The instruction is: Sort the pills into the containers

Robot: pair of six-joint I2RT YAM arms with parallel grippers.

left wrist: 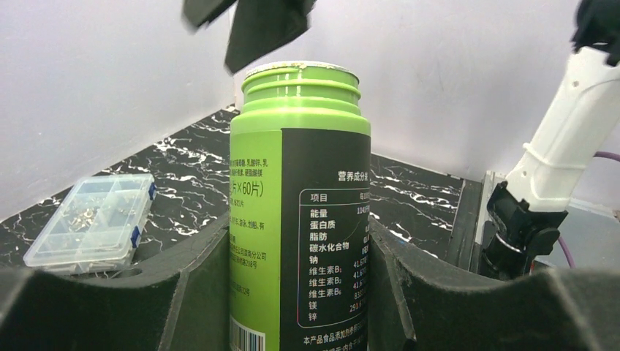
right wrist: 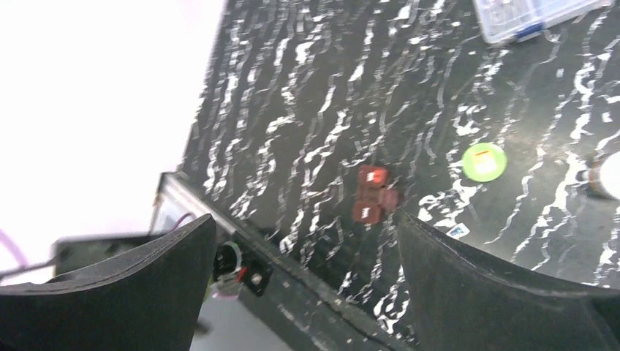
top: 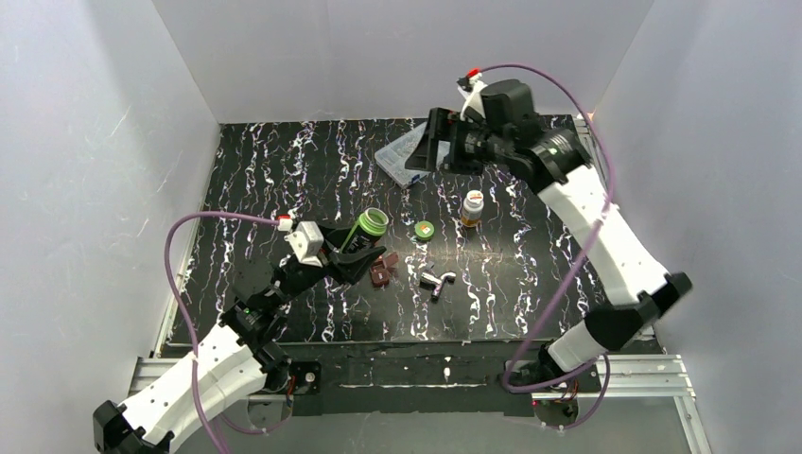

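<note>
**Green bottle held open, dark red blocks on the table**

From above, we saw the left gripper (top: pixel 355 248) clamped around the dark bottle (top: pixel 369 227). The bottle was tilted and its green neck was uncapped. The green cap (top: pixel 424 229) lay near it on the table (top: pixel 284 170), and the amber bottle (top: pixel 473 206) stood capped a little beyond. The right gripper (top: pixel 435 142) hung raised above the clear box (top: pixel 405 156) at the far side, jaws spread wide and holding nothing. The dark red blocks (top: pixel 383 272) lay just beside the left gripper. We judged the step in hand to be reaching for the opened bottle. The next move called for the right arm to go straight to the held bottle's mouth with its gripper empty.

From the left wrist, the bottle filled the gap between both fingers and its mouth was open and unobstructed.

From the right wrist, the dark red blocks lay clustered on bare table, with open room toward the cap. We judged the left gripper's side tight for a descent, and the table's near edge was not far off.
</note>
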